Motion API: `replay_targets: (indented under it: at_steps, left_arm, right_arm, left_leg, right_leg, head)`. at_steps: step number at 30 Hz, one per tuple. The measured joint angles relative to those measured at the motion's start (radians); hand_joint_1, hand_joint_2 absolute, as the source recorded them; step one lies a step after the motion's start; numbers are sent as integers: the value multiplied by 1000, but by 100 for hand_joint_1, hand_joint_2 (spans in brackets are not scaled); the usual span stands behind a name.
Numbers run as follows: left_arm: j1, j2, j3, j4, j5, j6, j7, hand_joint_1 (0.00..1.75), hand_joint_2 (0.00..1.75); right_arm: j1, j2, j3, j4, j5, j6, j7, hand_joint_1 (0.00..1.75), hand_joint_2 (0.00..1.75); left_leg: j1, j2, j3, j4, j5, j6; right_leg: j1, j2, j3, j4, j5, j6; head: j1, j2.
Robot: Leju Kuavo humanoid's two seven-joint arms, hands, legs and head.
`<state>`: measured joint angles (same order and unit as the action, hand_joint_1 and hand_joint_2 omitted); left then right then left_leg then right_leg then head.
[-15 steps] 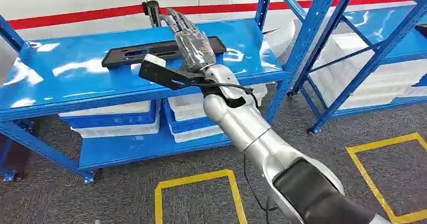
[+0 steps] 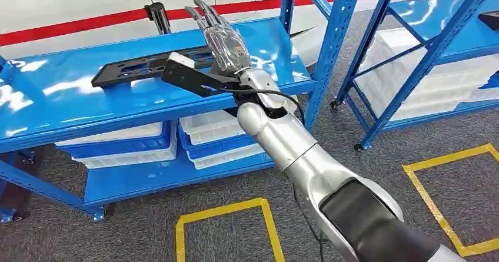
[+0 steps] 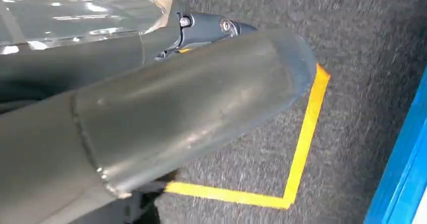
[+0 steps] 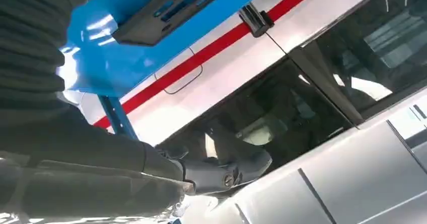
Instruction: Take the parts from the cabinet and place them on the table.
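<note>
The robot is reaching for a part, and nothing is picked up yet. The long black part lies flat on the blue shelf, in the upper left of the head view. Next the hand must come down and close around it. The right hand, near the top middle, is above the part's right end, fingers straight and apart, holding nothing. I cannot tell if it touches the part.

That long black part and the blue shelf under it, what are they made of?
The black part looks like matte moulded plastic: dull, with cut-out slots. The blue shelf is probably painted metal: glossy, mirroring the ceiling lights, with perforated uprights.
</note>
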<state>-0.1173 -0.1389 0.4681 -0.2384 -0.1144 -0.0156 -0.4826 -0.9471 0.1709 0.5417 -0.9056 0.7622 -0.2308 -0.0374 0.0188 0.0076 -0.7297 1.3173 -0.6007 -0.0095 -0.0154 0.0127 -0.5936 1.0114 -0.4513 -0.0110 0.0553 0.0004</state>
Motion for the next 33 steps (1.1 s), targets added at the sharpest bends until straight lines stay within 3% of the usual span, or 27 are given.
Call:
replay_targets:
  at_steps: [1, 2, 4, 5, 6, 9, 11, 12, 14, 15, 16, 17, 18, 20, 21, 24, 26, 27, 29, 30, 31, 32, 33]
  left_arm:
    - [5, 0, 5, 1, 2, 1, 1, 0, 0]
    - [9, 0, 11, 1, 3, 1, 2, 0, 0]
    - [12, 0, 18, 1, 7, 1, 2, 0, 0]
    - [12, 1, 20, 1, 10, 1, 2, 0, 0]
    - [11, 5, 26, 1, 13, 2, 2, 0, 0]
    - [12, 2, 39, 1, 23, 4, 2, 0, 0]
    - [14, -4, 45, 1, 27, 6, 1, 0, 0]
    - [14, -4, 48, 1, 29, 6, -1, 0, 0]
    - [12, -6, 59, 1, 33, 7, -3, 0, 0]
    - [12, -6, 64, 1, 35, 7, -4, 0, 0]
    - [14, -8, 67, 1, 38, 7, -5, 0, 0]
    - [15, -10, 71, 1, 40, 6, -5, 0, 0]
    - [16, -12, 73, 1, 41, 6, -5, 0, 0]
    - [16, -14, 75, 1, 41, 6, -5, 0, 0]
    - [15, -13, 77, 1, 41, 6, -5, 0, 0]
    - [16, -14, 84, 1, 40, 6, -6, 0, 0]
    - [15, -14, 87, 1, 41, 6, -6, 0, 0]
    - [14, -14, 87, 1, 41, 6, -7, 0, 0]
    - [15, -14, 90, 1, 44, 0, -8, 0, 0]
    - [16, -14, 92, 1, 47, -4, -8, 0, 0]
    - [16, -14, 94, 1, 50, -5, -8, 0, 0]
    - [17, -14, 97, 1, 51, -6, -8, 0, 0]
    - [17, -14, 99, 1, 52, -8, -9, 0, 0]
  right_arm:
    - [0, 0, 1, 4, -1, -1, 0, 0, 175]
    - [0, 1, 3, 6, -2, -2, 0, 0, 175]
    - [-2, 6, 3, 7, -4, -5, -2, 0, 175]
    - [-5, 8, 4, 8, -4, -7, -3, 0, 175]
    - [-11, 9, 5, 11, -5, -10, -6, 0, 175]
    - [-16, 12, 8, 21, -10, -18, -10, 0, 175]
    - [-21, 15, 10, 24, -13, -26, -14, 0, 175]
    - [-28, 16, 11, 28, -16, -29, -16, 0, 175]
    - [-34, 16, 13, 44, -23, -37, -19, 0, 175]
    - [-33, 14, 14, 52, -28, -39, -21, 0, 175]
    - [-31, 13, 16, 61, -30, -40, -24, 0, 175]
    - [-31, 13, 16, 66, -31, -41, -26, 0, 175]
    - [-31, 13, 17, 69, -31, -41, -28, 0, 175]
    - [-35, 14, 20, 74, -31, -42, -30, 0, 175]
    - [-38, 13, 21, 79, -31, -44, -30, 0, 175]
    - [-37, 14, 22, 86, -31, -45, -30, 0, 175]
    - [-40, 18, 22, 87, -31, -46, -31, 0, 175]
    - [-42, 19, 22, 87, -31, -47, -31, 0, 175]
    - [-43, 24, 22, 92, -34, -49, -36, 0, 175]
    - [-43, 25, 23, 98, -36, -51, -39, 0, 175]
    - [-43, 26, 23, 104, -39, -54, -42, 0, 175]
    - [-43, 27, 23, 110, -43, -58, -47, 0, 175]
    - [-43, 29, 22, 113, -45, -61, -48, 0, 175]
  left_leg:
    - [0, 0, -19, 15, 14, 3]
    - [0, 0, -11, -26, 57, 9]
    - [-4, -4, 56, -193, 164, 27]
    - [-9, -11, 89, -278, 198, 43]
    - [-11, -11, 99, -285, 182, 48]
    - [-20, -11, 99, -297, 178, 49]
    - [-8, -5, 121, -326, 188, 49]
    - [-8, -5, 127, -332, 186, 54]
    - [-8, -5, 132, -331, 183, 57]
    - [-8, -5, 132, -331, 179, 57]
    - [-8, -5, 135, -330, 177, 56]
    - [-8, -6, 139, -330, 173, 52]
    - [-7, -7, 145, -329, 169, 49]
    - [-4, -7, 156, -325, 156, 37]
    - [-12, -8, 156, -319, 148, 27]
    - [-5, -6, 156, -322, 145, 17]
    - [2, -5, 150, -313, 131, 5]
    - [2, -6, 139, -279, 113, 2]
    - [3, -6, 54, -114, 47, -7]
    - [3, -6, 9, -42, 26, -8]
    - [3, -6, -23, -1, 25, -8]
    - [3, -6, -31, -11, 50, -5]
    - [2, -6, -16, -62, 93, 0]
  right_leg:
    - [4, 3, 4, 0, -2, -3]
    - [7, 5, 11, 0, -6, -7]
    - [14, 10, 25, 0, -14, -11]
    - [14, 12, 28, -1, -18, -11]
    - [25, 13, 26, -1, -19, -7]
    - [15, 13, 23, -6, -21, 5]
    - [18, 5, 16, 7, -30, 13]
    - [19, 0, -4, 51, -51, 12]
    - [12, 0, -91, 212, -104, 10]
    - [11, 0, -133, 281, -122, 12]
    - [9, -1, -159, 311, -120, 20]
    - [4, -1, -154, 282, -97, 33]
    - [-1, -4, -125, 213, -59, 45]
    - [-10, -18, -41, 22, 25, 66]
    - [-7, -21, -25, 2, 25, 57]
    - [0, -12, -29, 0, 23, 34]
    - [-12, -7, -19, -5, 23, 21]
    - [-12, -7, -14, -5, 18, 13]
    - [-7, -7, -6, -5, 12, 3]
    - [-4, -6, -4, -5, 9, 0]
    - [-1, -6, 0, -5, 6, -4]
    - [1, -4, 5, -4, 3, -7]
    - [3, -2, 11, -4, -2, -8]
  head:
    - [0, 0]
    - [0, 0]
    - [0, 0]
    - [0, 0]
    - [1, 0]
    - [0, 0]
    - [1, 0]
    - [3, 0]
    - [2, 0]
    - [3, 0]
    - [3, 0]
    - [3, 0]
    - [3, 0]
    - [3, 0]
    - [3, 0]
    - [2, 0]
    - [2, 0]
    - [-1, 0]
    - [-2, 0]
    - [-2, 0]
    - [-2, 0]
    - [-2, 0]
    - [-2, 0]
